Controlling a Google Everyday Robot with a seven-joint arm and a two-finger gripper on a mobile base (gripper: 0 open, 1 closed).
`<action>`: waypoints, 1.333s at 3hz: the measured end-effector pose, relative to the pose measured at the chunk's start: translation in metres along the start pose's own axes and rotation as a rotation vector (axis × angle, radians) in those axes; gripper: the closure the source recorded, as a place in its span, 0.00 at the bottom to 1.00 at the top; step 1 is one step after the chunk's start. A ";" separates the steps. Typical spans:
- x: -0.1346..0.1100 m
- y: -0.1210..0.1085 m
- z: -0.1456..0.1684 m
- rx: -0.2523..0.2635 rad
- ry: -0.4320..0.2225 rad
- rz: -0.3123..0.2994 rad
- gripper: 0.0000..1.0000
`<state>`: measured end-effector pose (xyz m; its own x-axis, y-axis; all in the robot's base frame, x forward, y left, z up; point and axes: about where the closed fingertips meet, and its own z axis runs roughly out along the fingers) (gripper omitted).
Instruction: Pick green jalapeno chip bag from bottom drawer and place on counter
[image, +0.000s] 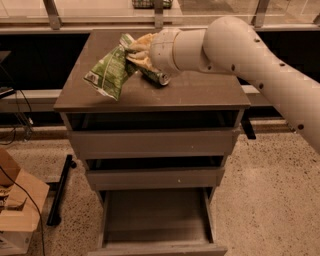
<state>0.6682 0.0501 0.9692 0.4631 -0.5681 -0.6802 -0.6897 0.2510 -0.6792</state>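
The green jalapeno chip bag (109, 73) hangs tilted from its top corner, its lower end at or just above the left part of the counter (200, 92). My gripper (136, 51), at the end of the white arm (235, 45), is over the counter's back middle and is shut on the bag's top end. The bottom drawer (156, 216) stands pulled open below, and nothing shows inside it.
A green soda can (156, 76) lies on its side on the counter just under my gripper. The two upper drawers (150, 142) are pulled out slightly. A cardboard box (17, 210) and a black bar (60, 190) are on the floor at the left.
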 end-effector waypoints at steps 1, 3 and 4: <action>0.014 -0.005 0.044 -0.001 -0.017 0.040 0.73; 0.021 -0.010 0.099 -0.006 -0.064 0.078 0.27; 0.019 -0.009 0.101 -0.010 -0.067 0.077 0.00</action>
